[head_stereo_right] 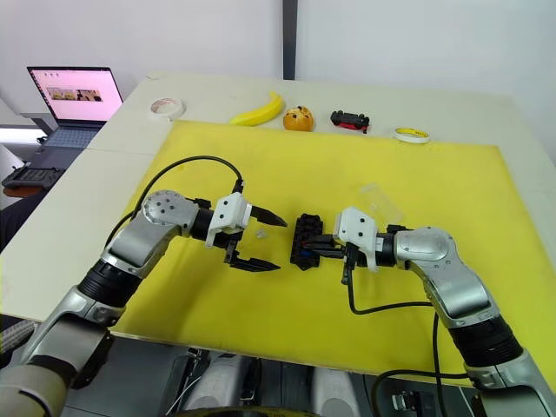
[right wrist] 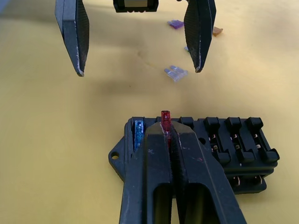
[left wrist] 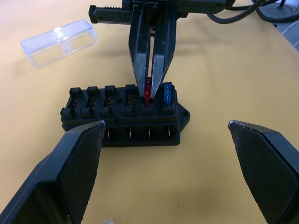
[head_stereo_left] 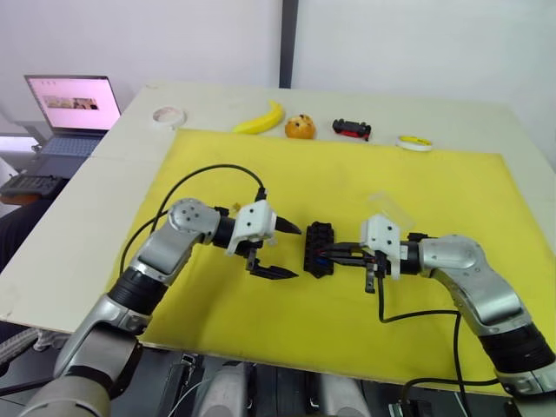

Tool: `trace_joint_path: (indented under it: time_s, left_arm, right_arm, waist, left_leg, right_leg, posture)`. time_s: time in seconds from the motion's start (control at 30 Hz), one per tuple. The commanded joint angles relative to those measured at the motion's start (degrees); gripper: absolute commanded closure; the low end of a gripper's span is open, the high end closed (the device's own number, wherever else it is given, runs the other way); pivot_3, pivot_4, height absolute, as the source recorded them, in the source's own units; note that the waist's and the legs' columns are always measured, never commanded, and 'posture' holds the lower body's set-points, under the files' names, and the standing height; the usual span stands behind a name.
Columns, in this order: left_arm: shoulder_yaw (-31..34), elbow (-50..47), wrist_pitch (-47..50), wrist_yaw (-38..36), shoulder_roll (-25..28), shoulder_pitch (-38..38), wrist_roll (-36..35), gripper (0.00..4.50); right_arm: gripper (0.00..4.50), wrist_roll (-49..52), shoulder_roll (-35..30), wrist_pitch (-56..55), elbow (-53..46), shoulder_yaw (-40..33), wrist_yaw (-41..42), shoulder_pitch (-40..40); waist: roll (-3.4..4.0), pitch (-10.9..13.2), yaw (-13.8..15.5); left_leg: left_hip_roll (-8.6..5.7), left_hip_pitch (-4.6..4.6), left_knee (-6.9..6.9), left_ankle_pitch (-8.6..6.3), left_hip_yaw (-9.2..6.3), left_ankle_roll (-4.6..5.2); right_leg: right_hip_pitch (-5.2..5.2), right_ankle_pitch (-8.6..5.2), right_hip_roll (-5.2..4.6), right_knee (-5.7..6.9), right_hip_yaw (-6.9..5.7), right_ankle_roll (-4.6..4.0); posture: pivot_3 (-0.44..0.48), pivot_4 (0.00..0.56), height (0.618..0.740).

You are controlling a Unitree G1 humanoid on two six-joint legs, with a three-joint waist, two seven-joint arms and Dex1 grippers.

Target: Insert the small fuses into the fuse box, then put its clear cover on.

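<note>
The black fuse box (head_stereo_left: 319, 248) lies mid-mat between my two grippers. My right gripper (right wrist: 167, 128) is shut on a red fuse (right wrist: 165, 115), holding it upright at a slot in the box's near row. A blue fuse (right wrist: 138, 133) stands in the end slot beside it. My left gripper (head_stereo_left: 297, 253) hangs open just left of the box, its fingers (left wrist: 79, 172) spread wide with nothing between them. Loose fuses lie on the mat behind it: a pale grey one (right wrist: 175, 72), a purple one (right wrist: 176, 24) and a brownish one (right wrist: 217, 31). The clear cover (head_stereo_left: 388, 208) rests beyond my right wrist.
A yellow mat (head_stereo_left: 452, 182) covers the table. Along its far edge lie a banana (head_stereo_left: 259, 120), a muffin (head_stereo_left: 300, 128), a red-and-black toy car (head_stereo_left: 351, 129) and a yellow tape roll (head_stereo_left: 414, 142). A white tape roll (head_stereo_left: 166, 115) and a laptop (head_stereo_left: 74, 109) are far left.
</note>
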Motion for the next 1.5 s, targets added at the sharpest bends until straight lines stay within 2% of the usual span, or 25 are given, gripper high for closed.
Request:
trace_joint_path:
  time_s: [0.03, 1.2, 1.3, 1.43, 1.5]
  left_arm:
    - [1.54, -1.66, 0.07, 0.04, -0.22, -0.58, -0.21, 0.05]
    - [1.65, -1.89, 0.49, -0.08, -0.42, -0.78, 0.02, 0.05]
    - [1.70, -2.02, 0.48, 0.01, -0.43, -0.55, 0.14, 0.00]
    - [1.79, -1.57, 0.08, -0.03, -0.40, -0.51, 0.37, 0.00]
    - [1.85, -1.21, -0.19, -0.05, -0.42, -0.58, 0.48, 0.00]
  right_arm:
    - [4.50, -0.58, -0.52, -0.54, -1.09, -0.94, 0.24, 0.18]
    - [4.50, -3.35, 0.61, -2.18, -0.43, -0.04, 0.13, 0.26]
    - [3.50, -1.52, -0.41, -1.23, -2.68, -1.81, 0.76, -0.06]
    - [1.69, 2.23, -1.71, 2.77, -7.35, -4.40, 0.86, -0.80]
    - [1.69, 3.66, -2.12, 4.32, -9.17, -5.44, 0.73, -0.93]
  waist:
    - [0.00, 0.00, 0.00]
    - [0.02, -0.02, -0.11]
    - [0.02, -0.02, -0.09]
    - [0.02, -0.01, -0.05]
    - [0.02, -0.01, -0.07]
  left_leg:
    - [0.00, 0.01, 0.01, 0.00, 0.00, 0.00]
    - [0.02, 0.03, 0.69, -0.15, 0.00, 0.24]
    - [0.02, 0.03, 0.70, -0.15, 0.00, 0.24]
    - [0.02, 0.02, 0.70, -0.15, 0.00, 0.25]
    - [0.02, 0.02, 0.70, -0.15, 0.00, 0.25]
  right_leg:
    - [0.01, 0.00, 0.00, 0.00, 0.00, 0.00]
    - [0.19, 0.00, 0.03, 0.32, 0.01, 0.01]
    - [0.18, 0.00, 0.03, 0.33, 0.01, 0.01]
    - [0.17, 0.00, 0.01, 0.33, 0.01, 0.01]
    - [0.17, 0.00, 0.01, 0.33, 0.01, 0.01]
  posture:
    - [0.000, 0.150, 0.740]
    - [0.000, 0.150, 0.740]
    - [0.000, 0.150, 0.740]
    - [0.000, 0.150, 0.740]
    - [0.000, 0.150, 0.740]
